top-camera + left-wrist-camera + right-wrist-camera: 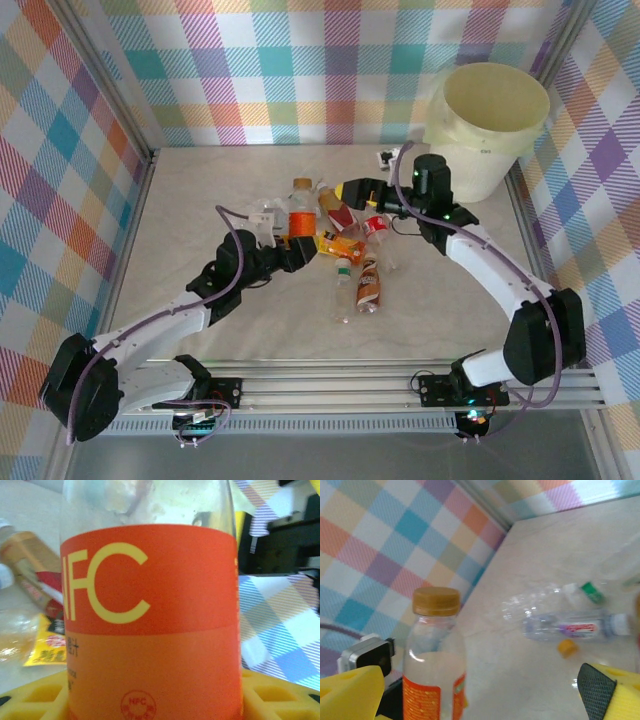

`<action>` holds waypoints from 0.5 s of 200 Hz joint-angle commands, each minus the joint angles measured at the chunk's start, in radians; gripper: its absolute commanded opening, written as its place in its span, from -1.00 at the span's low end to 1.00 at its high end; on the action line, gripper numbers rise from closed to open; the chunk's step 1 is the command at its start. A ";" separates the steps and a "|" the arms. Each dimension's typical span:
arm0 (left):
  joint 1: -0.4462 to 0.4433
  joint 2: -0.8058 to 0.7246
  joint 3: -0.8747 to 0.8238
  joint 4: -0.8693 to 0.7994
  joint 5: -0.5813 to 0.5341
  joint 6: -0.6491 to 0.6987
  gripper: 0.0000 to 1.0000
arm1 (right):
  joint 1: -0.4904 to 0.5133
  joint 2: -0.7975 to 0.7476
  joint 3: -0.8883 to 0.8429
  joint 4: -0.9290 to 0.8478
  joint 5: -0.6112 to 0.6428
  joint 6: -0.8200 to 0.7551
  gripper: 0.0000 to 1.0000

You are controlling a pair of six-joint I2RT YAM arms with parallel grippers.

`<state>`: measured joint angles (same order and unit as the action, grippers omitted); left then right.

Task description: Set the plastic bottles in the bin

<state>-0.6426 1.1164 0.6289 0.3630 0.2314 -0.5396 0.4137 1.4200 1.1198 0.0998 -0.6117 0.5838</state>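
An upright bottle with an orange NFC label (150, 630) fills the left wrist view. My left gripper (155, 702) is shut on it, yellow fingers (35, 697) against both sides. From above, this bottle (301, 212) stands at the left of the bottle pile, with the left gripper (293, 248) at its near side. My right gripper (353, 195) is open just right of it. The right wrist view shows the same bottle (434, 670), gold-capped, ahead of the open right gripper (480, 695). The cream bin (490, 125) stands at the far right corner.
Several bottles lie mid-table: a clear one (343, 290), a brown one (369, 283), one with a yellow label (340, 245), and a red-labelled one (342, 215). Clear bottles (570, 626) and a loose orange cap (565, 648) lie beyond the right gripper. Checked walls enclose the table.
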 commanded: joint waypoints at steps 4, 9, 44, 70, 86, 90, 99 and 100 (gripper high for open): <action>0.008 0.035 0.054 0.110 0.177 0.020 0.05 | 0.045 0.021 0.024 0.162 -0.120 0.058 0.99; 0.009 0.043 0.059 0.122 0.191 0.015 0.05 | 0.051 0.024 0.021 0.180 -0.121 0.061 0.99; 0.010 0.086 0.086 0.160 0.249 -0.006 0.05 | 0.071 0.064 0.041 0.179 -0.117 0.068 0.99; 0.009 0.112 0.103 0.169 0.261 -0.008 0.05 | 0.079 0.092 0.051 0.200 -0.209 0.062 0.99; 0.009 0.126 0.116 0.172 0.268 -0.010 0.05 | 0.086 0.099 0.064 0.163 -0.239 0.028 0.99; 0.009 0.128 0.117 0.174 0.269 -0.012 0.05 | 0.086 0.099 0.068 0.155 -0.246 0.020 0.99; 0.009 0.133 0.121 0.177 0.271 -0.013 0.05 | 0.091 0.099 0.077 0.126 -0.264 -0.009 0.97; 0.009 0.133 0.121 0.178 0.271 -0.013 0.05 | 0.092 0.099 0.078 0.122 -0.265 -0.013 0.96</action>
<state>-0.6395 1.2377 0.7033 0.4740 0.4633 -0.5468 0.4904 1.5162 1.1484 0.2420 -0.7807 0.6350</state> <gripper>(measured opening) 0.585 0.993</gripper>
